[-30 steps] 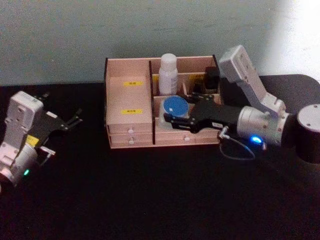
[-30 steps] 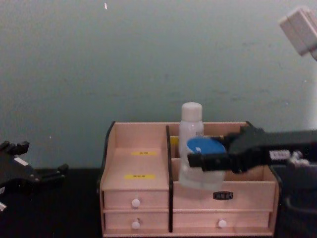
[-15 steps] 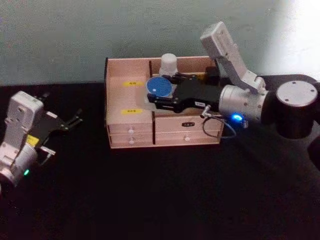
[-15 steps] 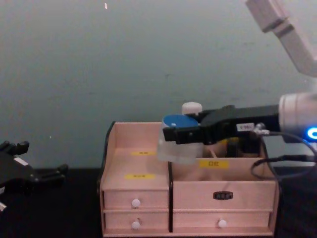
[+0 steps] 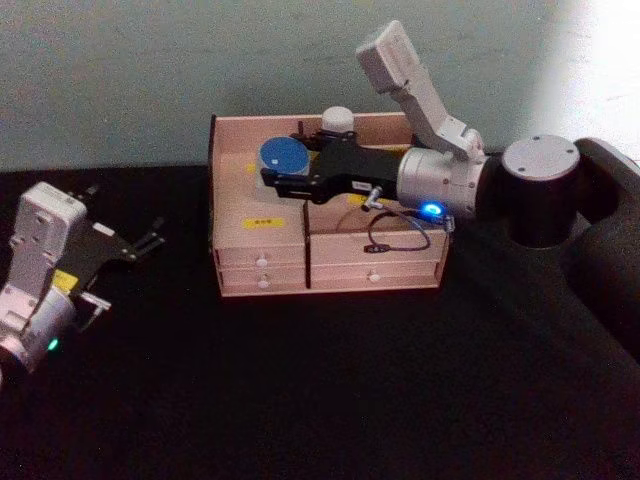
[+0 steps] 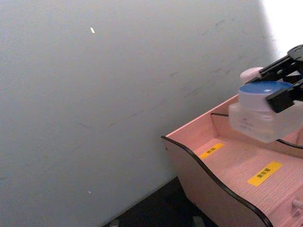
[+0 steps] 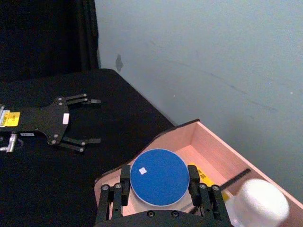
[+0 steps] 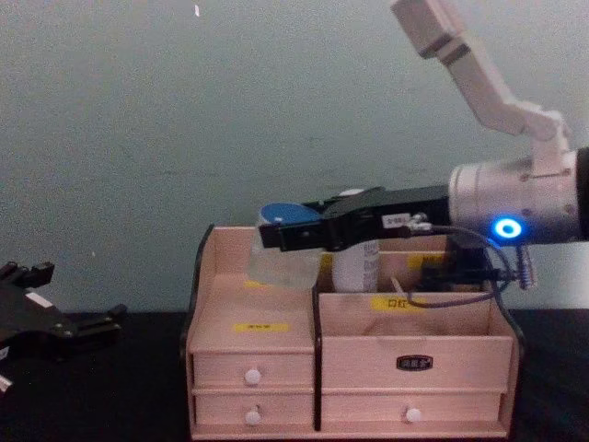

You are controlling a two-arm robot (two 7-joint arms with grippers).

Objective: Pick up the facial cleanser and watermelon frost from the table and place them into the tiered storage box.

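My right gripper (image 5: pixel 280 178) is shut on the watermelon frost (image 5: pixel 284 157), a clear jar with a blue lid. It holds the jar (image 8: pixel 276 262) upright just above the upper step of the left compartment of the tiered storage box (image 5: pixel 260 245). In the right wrist view the fingers (image 7: pixel 113 195) clamp either side of the blue lid (image 7: pixel 159 177). The facial cleanser (image 5: pixel 338 118) stands upright in a back compartment, its bottle (image 8: pixel 354 267) partly behind my right arm. My left gripper (image 5: pixel 152 236) hangs open above the table, left of the box.
The box (image 8: pixel 414 336) stands against a pale wall on a black table. Small drawers with white knobs (image 8: pixel 252 377) face me. A dark item (image 8: pixel 451 269) sits in the back right compartment. Open black tabletop lies in front of the box.
My right gripper has carried the jar up and leftward, from in front of the right compartments to above the left stepped compartment. The left arm has not moved.
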